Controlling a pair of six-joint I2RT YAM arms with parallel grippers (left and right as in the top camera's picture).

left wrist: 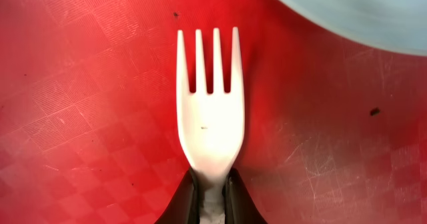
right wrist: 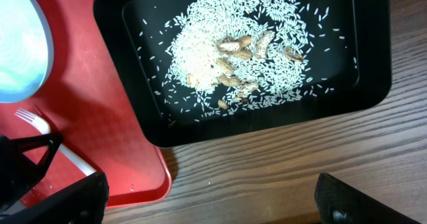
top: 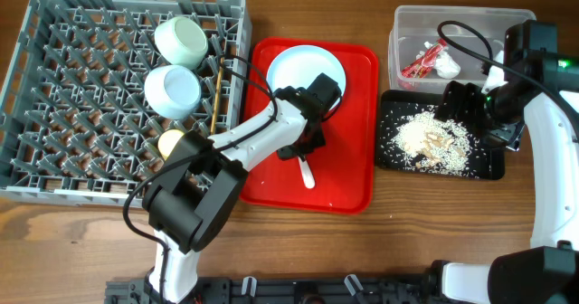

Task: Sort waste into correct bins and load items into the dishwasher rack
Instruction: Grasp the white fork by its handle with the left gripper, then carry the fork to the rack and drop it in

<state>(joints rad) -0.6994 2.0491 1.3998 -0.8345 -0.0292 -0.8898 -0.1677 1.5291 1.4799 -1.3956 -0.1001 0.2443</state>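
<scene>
Left wrist: jaws pinch the white fork (left wrist: pixel 209 117), hiding its handle.

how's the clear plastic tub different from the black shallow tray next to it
The clear rectangular plastic tub is see-through with tall walls; the shallow black rectangular tray is opaque with a low rim. The tub holds a red snack wrapper and crumpled white tissue; the tray holds beige rice-like food scraps. Both are rectangular and stand beside the red serving tray.
</scene>
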